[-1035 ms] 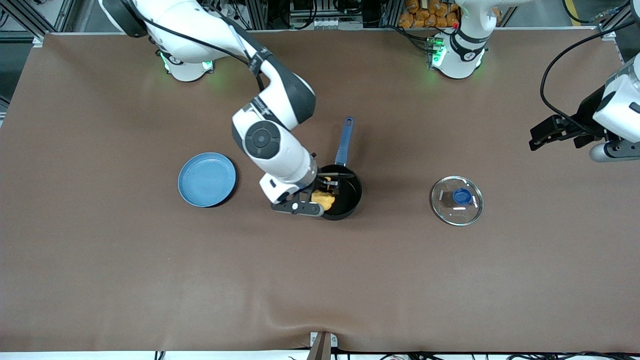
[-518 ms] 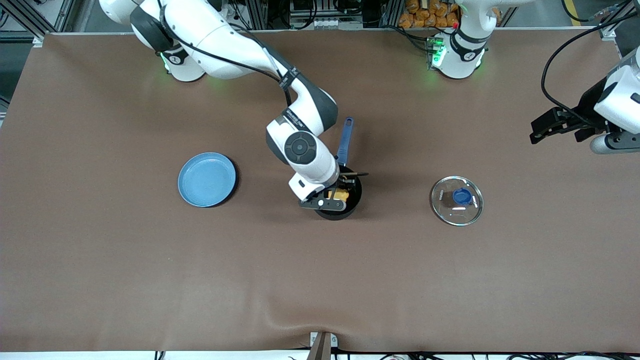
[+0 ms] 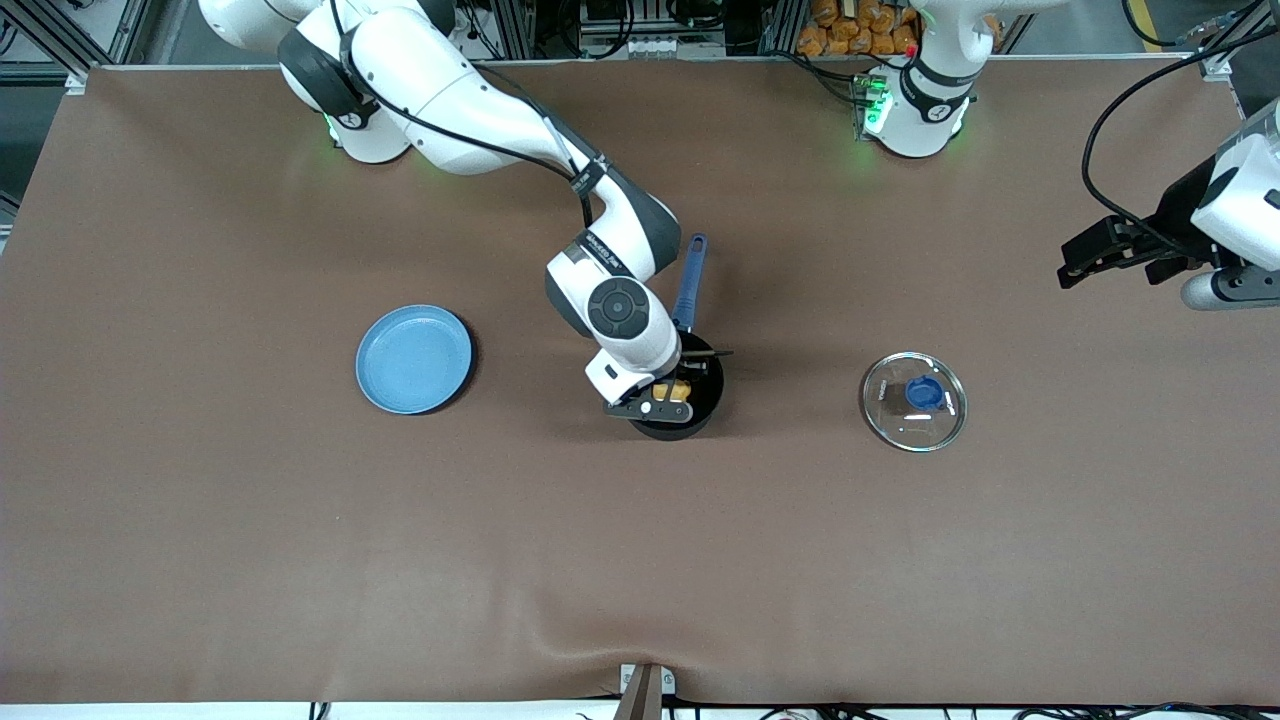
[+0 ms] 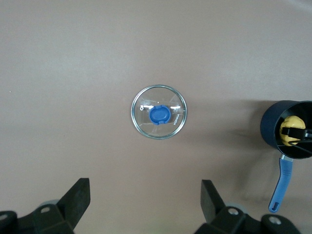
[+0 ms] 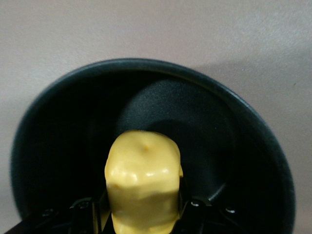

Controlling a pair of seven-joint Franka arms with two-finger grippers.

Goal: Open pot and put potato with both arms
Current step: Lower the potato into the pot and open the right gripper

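Note:
The black pot (image 3: 700,400) stands open mid-table, its blue handle (image 3: 689,283) pointing toward the robots' bases. My right gripper (image 3: 672,388) is lowered into its mouth, shut on the yellow potato (image 5: 144,183), which hangs just above the pot's dark floor (image 5: 204,126). The pot and potato also show in the left wrist view (image 4: 285,130). The glass lid with blue knob (image 3: 914,400) lies flat on the table toward the left arm's end; it shows in the left wrist view (image 4: 159,118). My left gripper (image 3: 1075,268) is open and empty, high over the table's end.
A flat blue plate (image 3: 414,359) lies toward the right arm's end of the table, level with the pot. The brown table covering (image 3: 640,560) stretches bare toward the front camera.
My right arm carried the potato from the pot's rim to over its middle and lowered it into the mouth. The left arm barely shifted.

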